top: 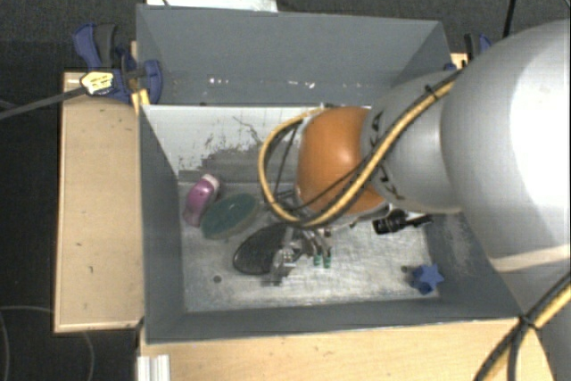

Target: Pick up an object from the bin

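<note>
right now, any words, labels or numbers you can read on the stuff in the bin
No text can be read here.
Pink tube: any print is too blurred to read.
Green disc: no marks show.
Dark oval: no marks show.
Blue piece: too small to tell.
Bin: scuffs on the walls, no lettering.
</note>
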Controlling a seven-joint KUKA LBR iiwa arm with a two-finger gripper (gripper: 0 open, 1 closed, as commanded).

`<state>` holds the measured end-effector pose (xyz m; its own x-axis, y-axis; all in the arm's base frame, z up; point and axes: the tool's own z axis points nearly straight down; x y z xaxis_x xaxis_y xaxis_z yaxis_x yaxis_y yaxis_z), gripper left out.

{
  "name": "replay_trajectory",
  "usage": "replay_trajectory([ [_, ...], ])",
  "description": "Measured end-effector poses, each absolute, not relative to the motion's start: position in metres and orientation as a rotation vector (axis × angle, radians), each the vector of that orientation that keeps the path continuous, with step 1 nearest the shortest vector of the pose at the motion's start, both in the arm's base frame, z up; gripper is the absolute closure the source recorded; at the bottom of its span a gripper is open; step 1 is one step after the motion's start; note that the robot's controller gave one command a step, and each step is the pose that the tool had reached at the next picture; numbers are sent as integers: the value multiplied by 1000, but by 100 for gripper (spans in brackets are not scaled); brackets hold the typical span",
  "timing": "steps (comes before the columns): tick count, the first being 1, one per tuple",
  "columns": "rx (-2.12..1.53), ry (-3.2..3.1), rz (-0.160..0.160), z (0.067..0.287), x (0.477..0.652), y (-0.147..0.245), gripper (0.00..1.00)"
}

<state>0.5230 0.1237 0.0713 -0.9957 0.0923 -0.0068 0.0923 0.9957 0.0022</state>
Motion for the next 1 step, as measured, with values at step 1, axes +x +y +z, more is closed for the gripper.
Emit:
replay_trajectory([
  [1, 151, 3128, 4, 74, 524, 123, 100],
])
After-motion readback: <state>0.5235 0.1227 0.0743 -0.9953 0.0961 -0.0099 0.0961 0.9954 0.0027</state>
